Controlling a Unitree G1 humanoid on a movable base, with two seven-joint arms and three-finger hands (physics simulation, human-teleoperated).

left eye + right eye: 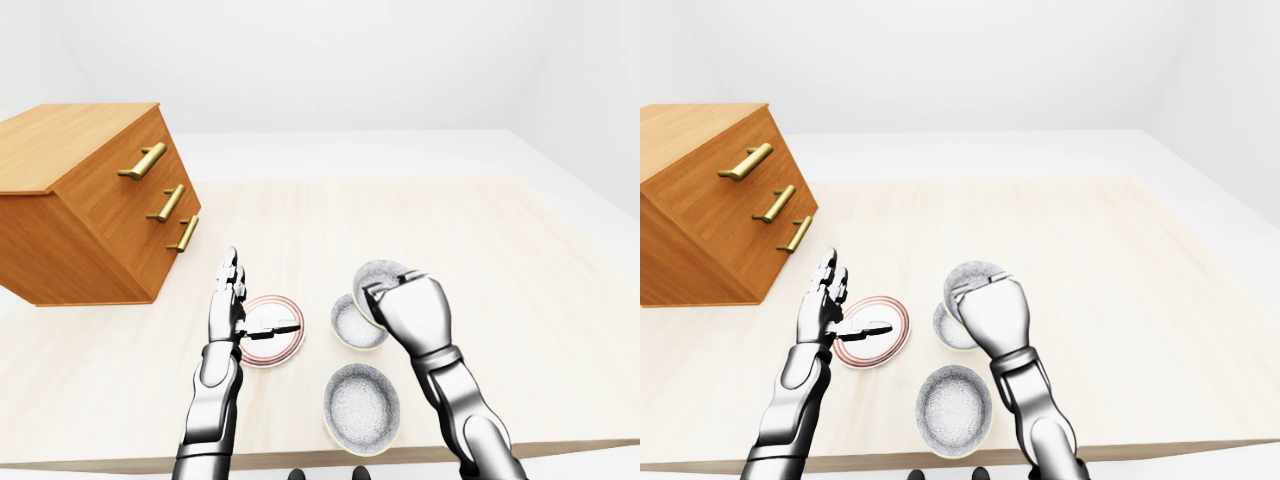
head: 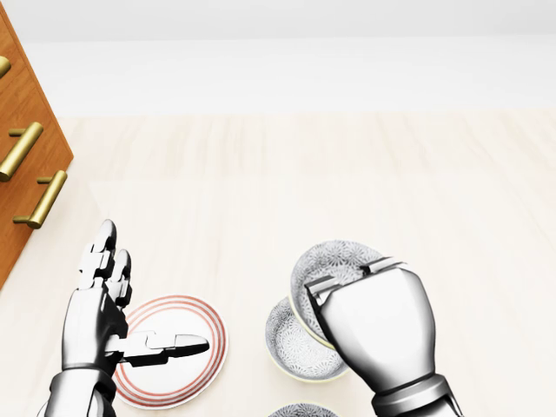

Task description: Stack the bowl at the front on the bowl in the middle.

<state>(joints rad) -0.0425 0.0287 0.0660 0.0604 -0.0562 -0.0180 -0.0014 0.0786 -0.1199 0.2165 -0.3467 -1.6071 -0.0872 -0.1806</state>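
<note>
Three speckled grey bowls show to the right of centre in the left-eye view. My right hand point(image 1: 397, 292) is shut on the rim of the topmost bowl point(image 1: 376, 277), holding it tilted and lifted. It hangs over the upper right edge of the middle bowl point(image 1: 354, 324), which rests on the table. The third bowl point(image 1: 361, 408) sits alone near the table's bottom edge. My left hand point(image 1: 250, 306) is open, fingers straight and thumb out, hovering over a red-ringed plate point(image 1: 286, 349) left of the bowls.
A wooden dresser point(image 1: 90, 200) with three brass handles stands at the left of the pale wooden table point(image 1: 500, 260). The table's near edge runs along the bottom of the left-eye view, just below the third bowl.
</note>
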